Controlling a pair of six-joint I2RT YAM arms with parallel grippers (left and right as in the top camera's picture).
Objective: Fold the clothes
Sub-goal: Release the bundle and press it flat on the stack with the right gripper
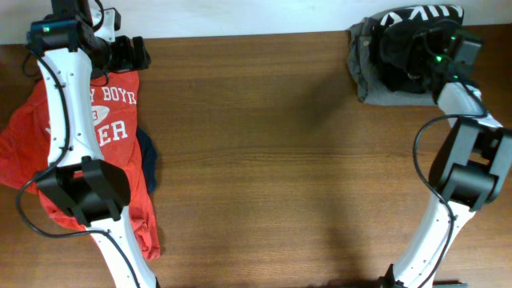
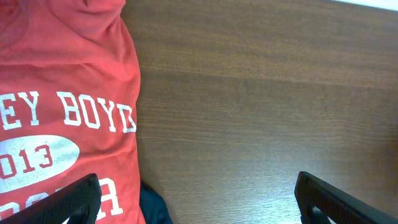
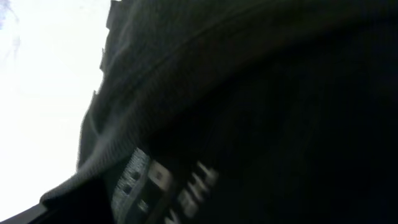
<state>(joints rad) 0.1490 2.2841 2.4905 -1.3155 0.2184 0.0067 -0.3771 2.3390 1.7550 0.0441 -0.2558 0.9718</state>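
Observation:
The very dark T-shirt lies bunched at the table's far right corner, with white lettering showing along its back edge. My right gripper is pressed down into this shirt, and its fingers are lost against the dark cloth. The right wrist view is filled with blurred dark fabric and a sewn neck label, and only one finger shows there. My left gripper is at the far left, wide open and empty, hovering over bare wood beside the red T-shirt.
A red T-shirt with white print lies spread at the left edge; it also shows in the left wrist view. A dark navy garment pokes out beneath it. A grey garment lies under the dark T-shirt.

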